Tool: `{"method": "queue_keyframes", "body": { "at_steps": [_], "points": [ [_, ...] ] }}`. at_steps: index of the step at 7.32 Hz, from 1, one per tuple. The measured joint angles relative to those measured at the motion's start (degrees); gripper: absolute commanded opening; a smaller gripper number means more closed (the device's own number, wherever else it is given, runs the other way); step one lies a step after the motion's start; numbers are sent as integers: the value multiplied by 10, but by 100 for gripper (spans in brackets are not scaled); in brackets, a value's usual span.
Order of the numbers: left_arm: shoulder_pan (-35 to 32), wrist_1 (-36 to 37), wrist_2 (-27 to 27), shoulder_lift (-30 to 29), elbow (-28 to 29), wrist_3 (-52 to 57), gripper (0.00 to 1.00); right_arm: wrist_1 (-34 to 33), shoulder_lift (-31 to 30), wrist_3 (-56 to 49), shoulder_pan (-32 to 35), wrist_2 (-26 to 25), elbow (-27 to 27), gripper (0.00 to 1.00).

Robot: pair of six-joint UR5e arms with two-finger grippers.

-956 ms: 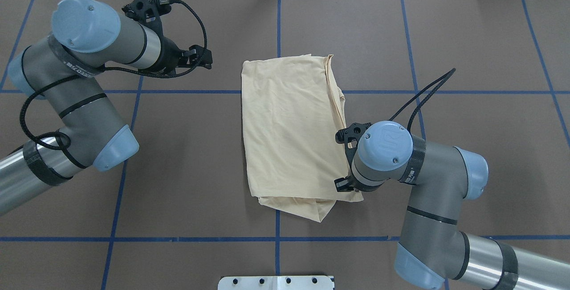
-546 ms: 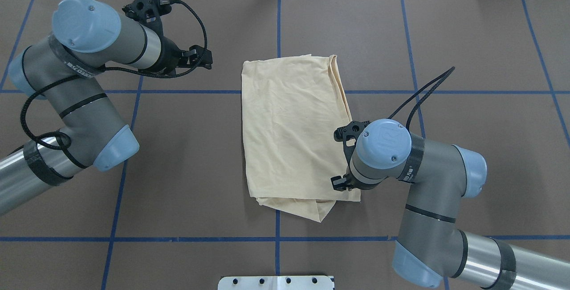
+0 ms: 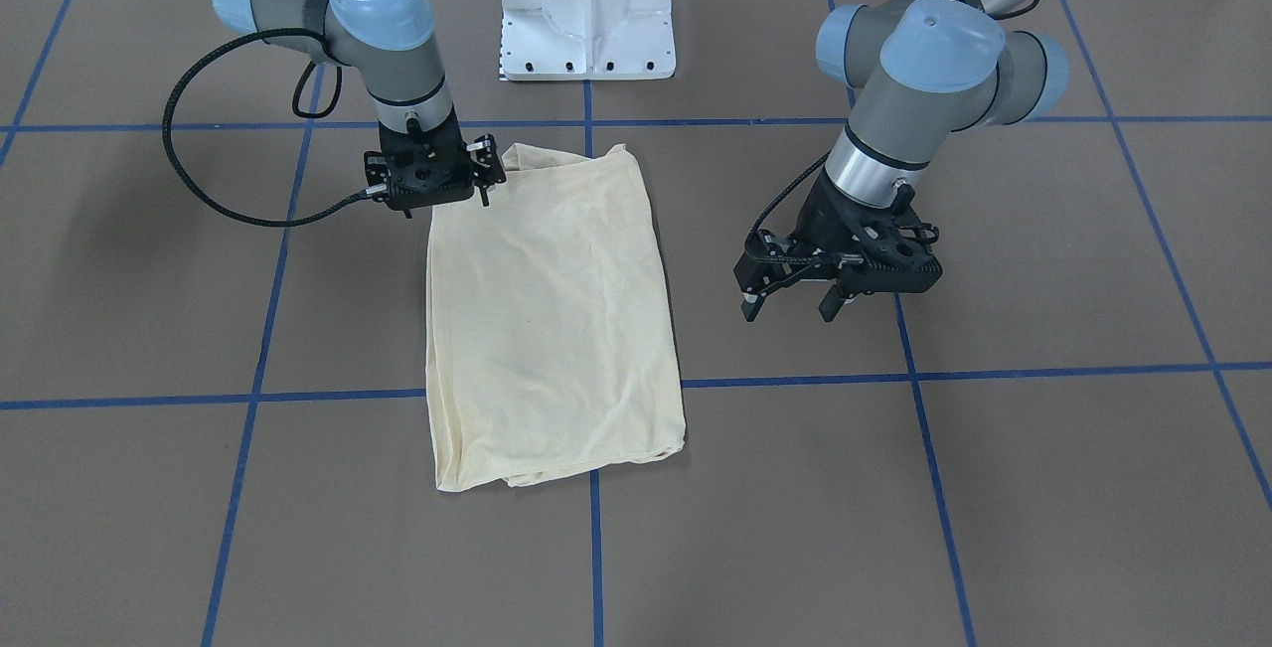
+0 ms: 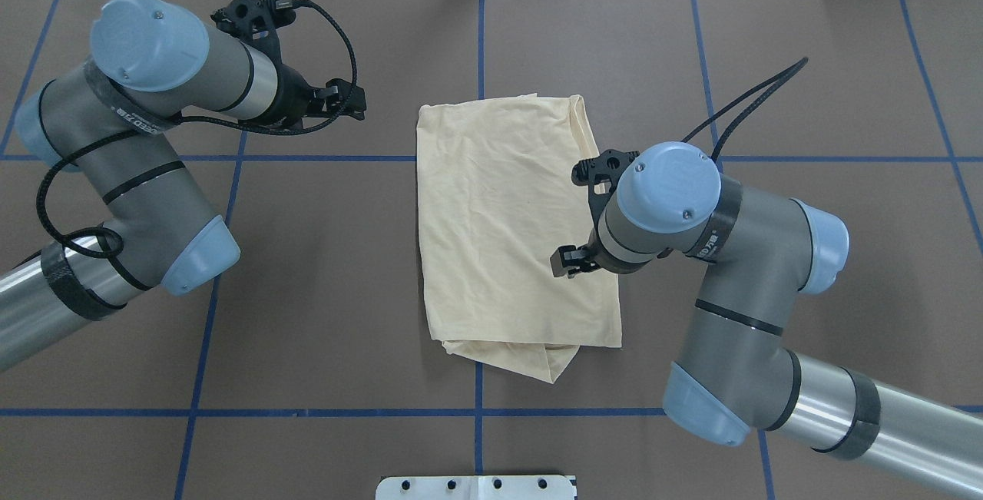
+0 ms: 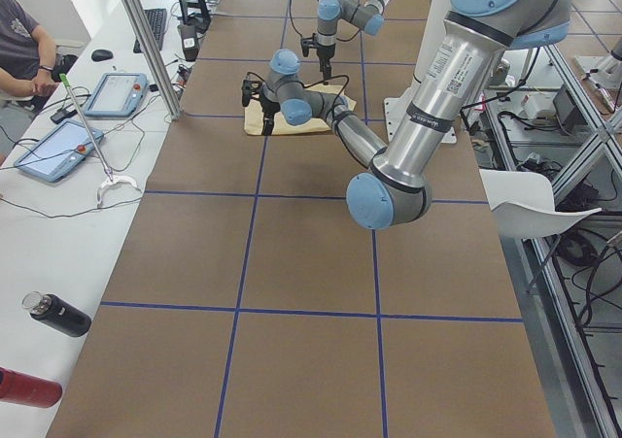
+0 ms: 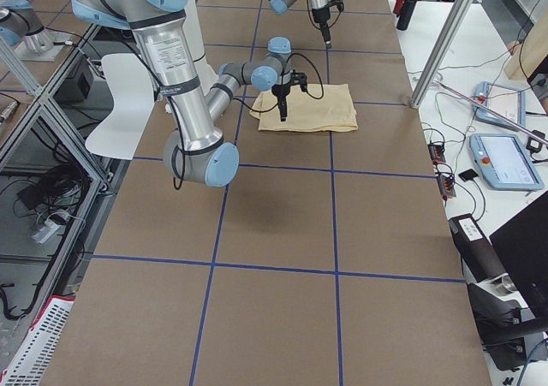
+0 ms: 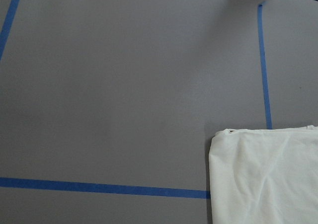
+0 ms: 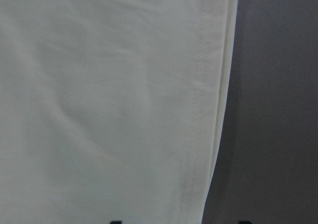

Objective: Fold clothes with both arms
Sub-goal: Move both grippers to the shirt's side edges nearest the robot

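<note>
The T-shirt (image 3: pixel 552 319) lies folded on the surface (image 3: pixel 994 488), long axis fore-and-aft. Its hemmed side edge is seen directly beneath the right gripper (image 3: pixel 437 195), jaws spread. The left gripper (image 3: pixel 787 305), likewise spread, is held well aside.

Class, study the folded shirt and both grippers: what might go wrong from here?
1. The right gripper hangs open over one edge of the shirt; a pinch there may catch only the top layer and pull the fold open.
2. The left gripper is off over bare table; a one-sided pull may skew the cloth.
3. A lower layer sticks out at the end nearest the robot.
</note>
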Motion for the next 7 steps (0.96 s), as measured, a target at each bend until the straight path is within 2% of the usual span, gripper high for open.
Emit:
{"method": "queue_keyframes", "body": {
  "at_steps": [2,5,7],
  "points": [
    [6,-6,-2,1,-3,-18,100,33,16,20,17,5,-2,100],
    [68,-115,0,22,-9,-181,100,159,18,161,19,21,-2,100],
    [135,-138,30,27,-16,-268,99,199,16,207,19,24,-2,100]
  ]
}}
